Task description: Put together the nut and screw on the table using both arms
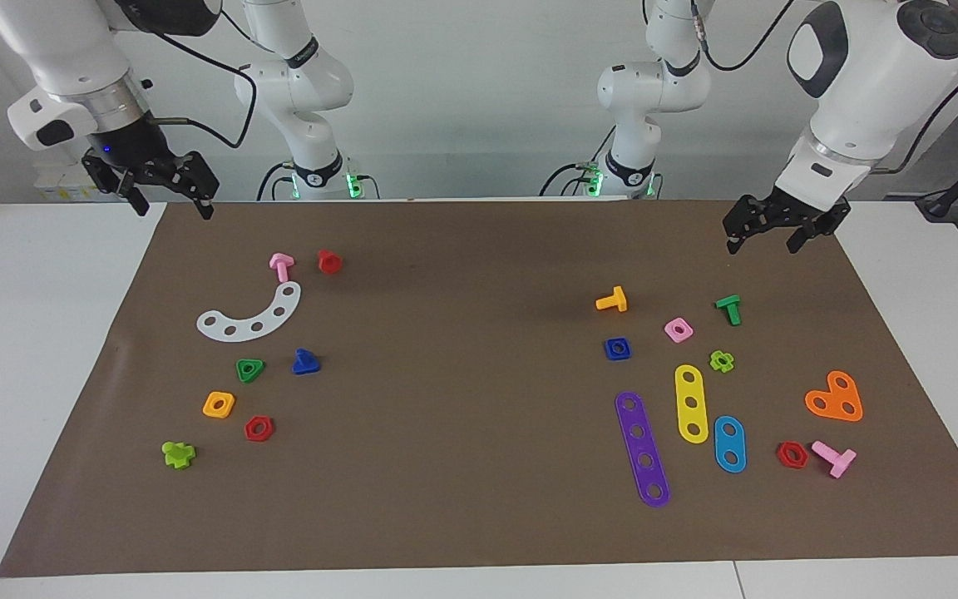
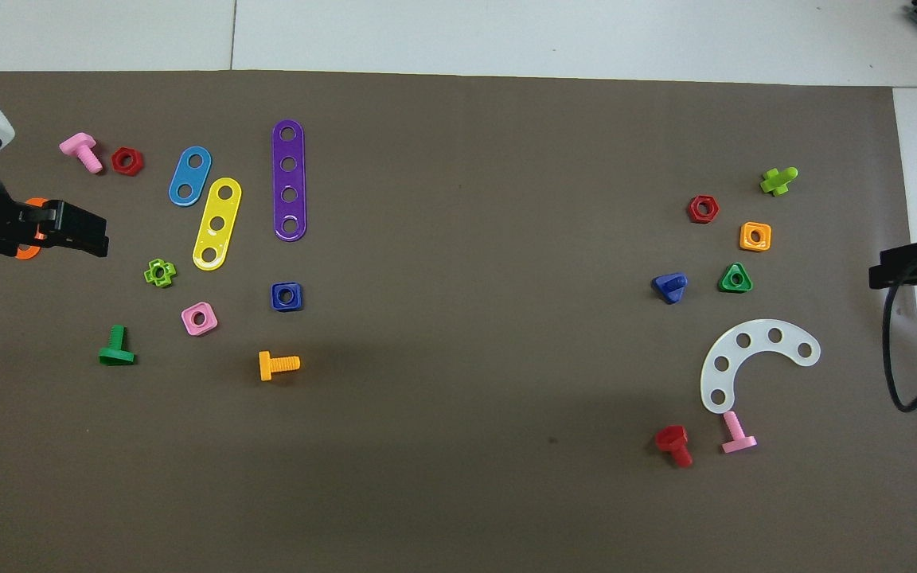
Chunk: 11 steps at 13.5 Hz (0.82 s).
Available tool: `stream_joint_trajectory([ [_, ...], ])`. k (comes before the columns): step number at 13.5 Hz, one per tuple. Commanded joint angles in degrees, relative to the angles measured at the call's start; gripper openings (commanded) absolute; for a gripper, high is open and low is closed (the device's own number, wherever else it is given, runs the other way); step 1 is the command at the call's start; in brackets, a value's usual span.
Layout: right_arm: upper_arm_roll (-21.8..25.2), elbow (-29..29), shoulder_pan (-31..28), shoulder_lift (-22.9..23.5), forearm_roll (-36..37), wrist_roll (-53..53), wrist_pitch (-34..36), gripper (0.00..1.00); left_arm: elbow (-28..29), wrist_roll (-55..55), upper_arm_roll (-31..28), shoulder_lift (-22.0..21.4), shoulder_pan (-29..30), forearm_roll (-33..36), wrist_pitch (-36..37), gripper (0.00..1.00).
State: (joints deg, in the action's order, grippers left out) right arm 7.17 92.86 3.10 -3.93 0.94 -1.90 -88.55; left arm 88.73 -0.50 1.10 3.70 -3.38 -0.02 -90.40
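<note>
Nut (image 1: 617,349) lies on the mat (image 1: 462,466) beside the pink square nut (image 1: 678,330); screw (image 1: 305,363) beside the green triangular nut (image 1: 249,369). Left gripper (image 1: 763,235) and right gripper (image 1: 173,198) both hang wide, empty, above mat side edges.

dark-blue nut (image 1: 617,349), dark-blue screw (image 1: 305,363), brown mat (image 1: 479,466), white table (image 1: 30,333)

I see a shiny plastic nut (image 1: 617,349) and screw (image 1: 305,363). The brown mat (image 1: 462,466) looks dull and smooth. The white arms (image 1: 870,75) look glossy.
</note>
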Motion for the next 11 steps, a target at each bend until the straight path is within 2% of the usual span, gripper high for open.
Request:
stream_joint_trajectory([
  [1, -0.23, 0.22, -0.20, -0.28, 0.55, 1.46, 0.75, 1.00, -0.67, 0.24, 0.13, 0.08, 0.12, 0.37, -0.48, 1.00],
  [8, -0.23, 0.39, -0.20, -0.37, 0.29, 0.85, 0.75, 1.00, -0.58, 0.24, 0.13, 0.08, 0.12, 0.37, -0.57, 1.00],
  [11, -0.31, 3.81, -0.20, -1.86, 0.02, 1.37, -2.24, 1.00, -0.58, 0.24, 0.13, 0.08, 0.12, 0.37, -0.57, 1.00],
])
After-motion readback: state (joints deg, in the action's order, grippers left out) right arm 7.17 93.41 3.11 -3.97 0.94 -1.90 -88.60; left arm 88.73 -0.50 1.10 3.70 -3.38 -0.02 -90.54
